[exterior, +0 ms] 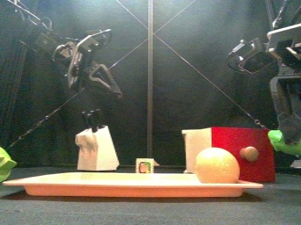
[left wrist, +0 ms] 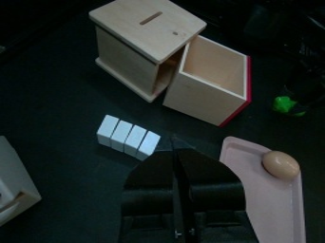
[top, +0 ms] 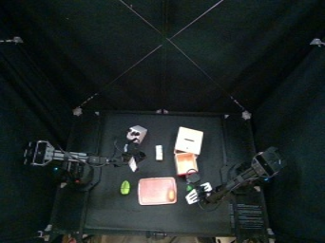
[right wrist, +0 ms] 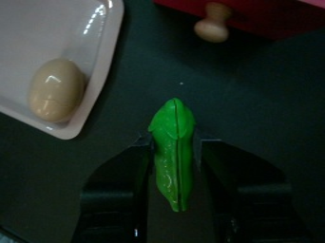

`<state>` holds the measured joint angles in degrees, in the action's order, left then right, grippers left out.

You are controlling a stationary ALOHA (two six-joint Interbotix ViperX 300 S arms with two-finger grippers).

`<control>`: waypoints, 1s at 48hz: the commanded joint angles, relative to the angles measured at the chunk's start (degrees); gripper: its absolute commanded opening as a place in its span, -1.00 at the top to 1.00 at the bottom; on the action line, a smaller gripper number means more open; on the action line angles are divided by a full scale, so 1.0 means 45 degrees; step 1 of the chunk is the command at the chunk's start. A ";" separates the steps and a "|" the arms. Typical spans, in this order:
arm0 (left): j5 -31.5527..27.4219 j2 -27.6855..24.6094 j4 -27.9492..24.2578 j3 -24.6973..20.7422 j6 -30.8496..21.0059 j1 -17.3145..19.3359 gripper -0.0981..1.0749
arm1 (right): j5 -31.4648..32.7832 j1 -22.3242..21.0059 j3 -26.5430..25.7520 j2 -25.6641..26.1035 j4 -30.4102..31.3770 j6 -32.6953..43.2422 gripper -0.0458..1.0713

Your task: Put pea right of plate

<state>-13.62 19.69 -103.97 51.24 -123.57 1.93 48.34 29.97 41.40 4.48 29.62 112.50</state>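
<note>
The salmon-pink plate [top: 152, 193] lies near the table's front with an egg [exterior: 216, 165] on its right end. The green pea [right wrist: 172, 161] is a pod lying lengthwise between the jaws of my right gripper [right wrist: 176, 144], which is shut on it. It hangs just past the plate's right edge, above the table, and shows at the right edge of the front view as pea [exterior: 280, 141]. My left gripper [left wrist: 178, 185] is shut on nothing and hangs over the table's left middle, behind the plate.
A red open box [exterior: 241, 154] with a knob stands behind the plate's right end, a tan block [top: 191, 140] behind that. White blocks [left wrist: 127, 138] and a white holder [exterior: 97, 149] stand at centre-left. Another green thing [top: 125, 188] lies left of the plate.
</note>
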 commanded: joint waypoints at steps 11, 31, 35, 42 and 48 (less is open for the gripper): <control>0.0000 0.0020 0.0020 -0.0137 0.0020 -0.0039 0.33 | -0.0020 -0.0137 -0.0527 -0.0449 -0.0703 0.0020 -0.21; 0.0000 0.0020 0.0059 -0.0078 0.0020 -0.0059 0.33 | 0.0039 -0.0176 -0.0840 -0.0977 -0.0449 -0.0059 -0.27; 0.0020 0.0020 0.0078 -0.0078 0.0020 -0.0039 0.33 | 0.0059 -0.0176 -0.0859 -0.0957 -0.0391 -0.0039 -0.33; 0.0020 0.0020 0.0078 -0.0078 0.0039 -0.0039 0.33 | 0.0098 -0.0195 -0.0859 -0.0977 -0.0430 -0.0059 -0.44; 0.0000 0.0020 0.0098 -0.0039 0.0039 -0.0039 0.33 | 0.0195 -0.0195 -0.0898 -0.0977 -0.0469 -0.0059 -0.51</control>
<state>-13.45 19.69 -103.62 51.59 -123.49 1.76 48.69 29.27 38.58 -0.79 27.51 112.24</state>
